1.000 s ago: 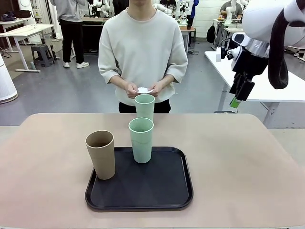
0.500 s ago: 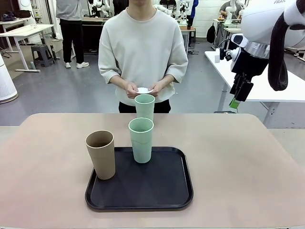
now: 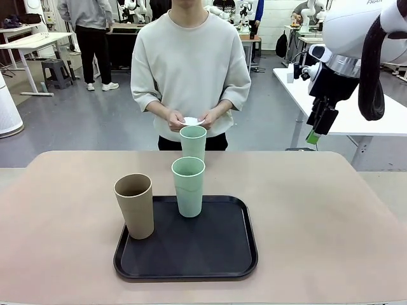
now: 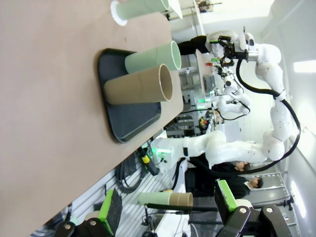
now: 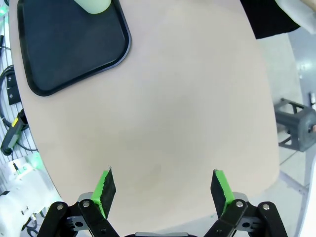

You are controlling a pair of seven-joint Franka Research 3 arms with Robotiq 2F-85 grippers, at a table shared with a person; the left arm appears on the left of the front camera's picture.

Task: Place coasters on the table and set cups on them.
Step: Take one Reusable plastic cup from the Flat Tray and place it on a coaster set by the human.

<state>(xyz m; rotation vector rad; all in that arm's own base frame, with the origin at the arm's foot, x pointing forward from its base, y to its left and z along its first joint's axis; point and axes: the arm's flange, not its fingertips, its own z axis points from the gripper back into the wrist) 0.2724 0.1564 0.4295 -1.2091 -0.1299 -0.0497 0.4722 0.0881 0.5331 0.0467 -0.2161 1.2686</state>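
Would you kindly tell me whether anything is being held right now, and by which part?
The person's hands hold a white coaster, pinched at its opposite edges. The left gripper and right gripper stand open and empty.

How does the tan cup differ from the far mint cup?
The tan cup is brown; the far mint cup is pale green. The tan cup stands on the black tray; the far mint cup stands on a coaster on the table. Both are upright and handleless.
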